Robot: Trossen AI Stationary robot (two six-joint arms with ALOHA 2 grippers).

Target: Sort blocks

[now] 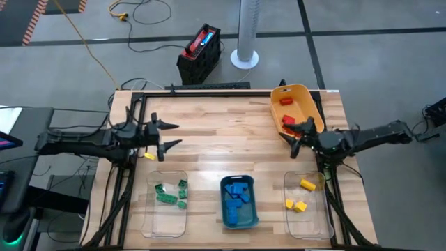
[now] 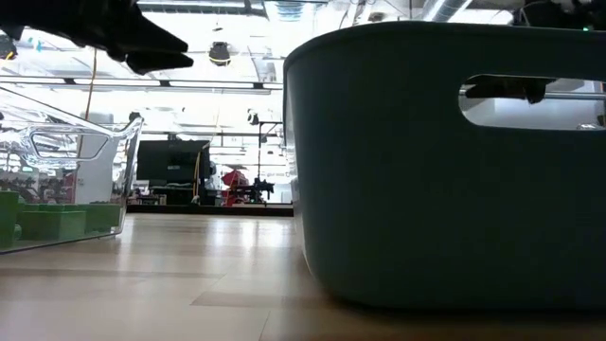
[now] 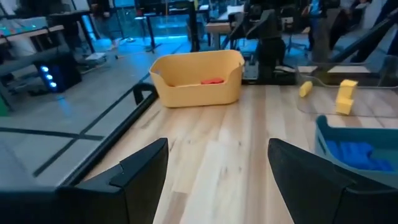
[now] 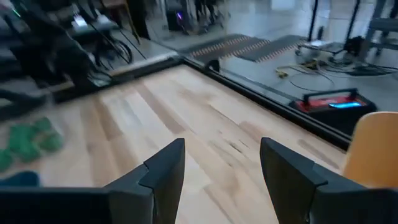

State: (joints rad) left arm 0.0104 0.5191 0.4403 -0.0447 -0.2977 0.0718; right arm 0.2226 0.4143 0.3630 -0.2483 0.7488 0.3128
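Observation:
The blocks lie in bins by colour. Red blocks point(image 1: 288, 120) are in the yellow bin point(image 1: 306, 96) at the far right. Green blocks point(image 1: 170, 194) lie in a clear bin point(image 1: 148, 209) at the near left, blue blocks point(image 1: 239, 197) in the teal bin point(image 1: 226, 216), and yellow blocks point(image 1: 300, 196) in a clear bin point(image 1: 319, 223) at the near right. One small yellow piece point(image 1: 148, 156) lies on the table under my left arm. My left gripper point(image 1: 173, 135) point(image 3: 217, 149) hovers open and empty at the table's left. My right gripper point(image 1: 293, 137) point(image 4: 222, 146) hovers open and empty beside the yellow bin's near end.
The teal bin's wall point(image 2: 445, 170) fills the low view's right, and the clear bin with green blocks point(image 2: 57, 218) stands at its left. Bare wooden table point(image 1: 223, 139) lies between the two grippers. A dark frame rail point(image 1: 202, 89) runs along the far edge.

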